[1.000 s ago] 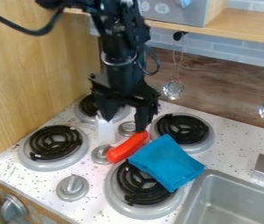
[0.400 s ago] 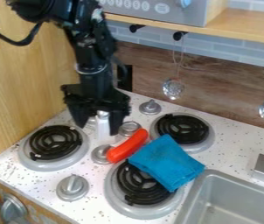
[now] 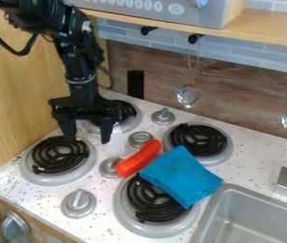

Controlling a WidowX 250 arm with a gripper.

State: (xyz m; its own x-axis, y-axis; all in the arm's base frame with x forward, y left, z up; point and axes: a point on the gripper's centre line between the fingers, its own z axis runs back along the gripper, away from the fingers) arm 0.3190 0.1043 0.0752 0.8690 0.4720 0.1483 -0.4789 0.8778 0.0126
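The black gripper [image 3: 87, 135] hangs at the left of the stovetop, its fingers spread apart with nothing between them, over the area between the left front burner [image 3: 59, 154] and the left back burner [image 3: 128, 122]. Just right of it is a white object [image 3: 115, 141]. An orange-red sausage-shaped toy [image 3: 138, 159] lies slanted across the middle of the stove, away from the gripper. Against its right side rests a folded blue cloth [image 3: 181, 174], partly covering the right front burner [image 3: 147, 213].
A right back burner [image 3: 198, 141] and metal knobs [image 3: 79, 203] surround these things. The sink [image 3: 247, 213] is at the lower right. A wooden panel [image 3: 25, 99] borders the left, a shelf [image 3: 266, 33] runs above, and ladles [image 3: 188, 96] hang at the back wall.
From above the sausage's upper end, the gripper has moved left, past the white object. The sausage and cloth have stayed in place.
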